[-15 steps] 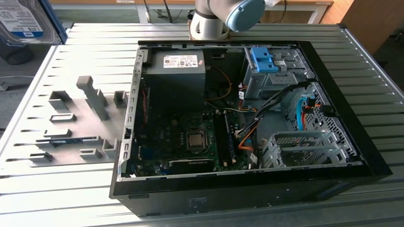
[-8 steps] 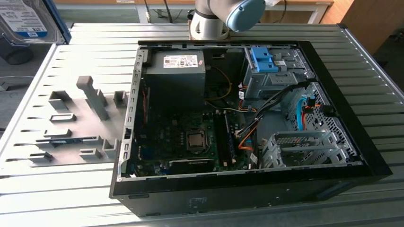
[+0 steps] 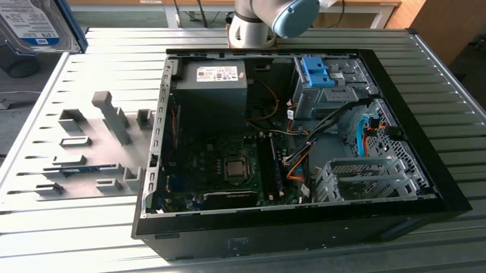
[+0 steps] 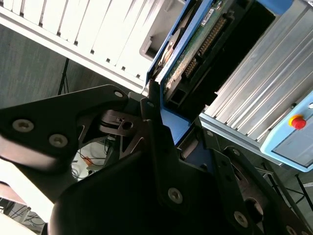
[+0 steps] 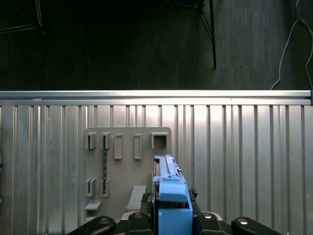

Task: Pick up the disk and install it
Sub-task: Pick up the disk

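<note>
The disk [image 3: 31, 24], silver with a white-and-blue label in a blue carrier, hangs high above the table's corner at the exterior view's left. In the first wrist view its blue carrier edge [image 5: 171, 196] stands upright between the fingers of my gripper [image 5: 173, 218], above the grey holder plate [image 5: 127, 161]. In the second wrist view my gripper [image 4: 178, 120] is shut on the carrier, and the disk's green circuit board [image 4: 195, 44] faces the camera. The black fingers [image 4: 152, 105] press on the carrier's blue edge.
An open black computer case [image 3: 425, 187] lies on the slatted metal table [image 3: 91, 239]. Inside are a drive bay with a fixed blue bracket [image 3: 317, 73] and a metal cage [image 3: 365, 179]. The grey holder plate [image 3: 83, 148] lies beside the case. A red button [image 4: 297, 121] sits on a pendant.
</note>
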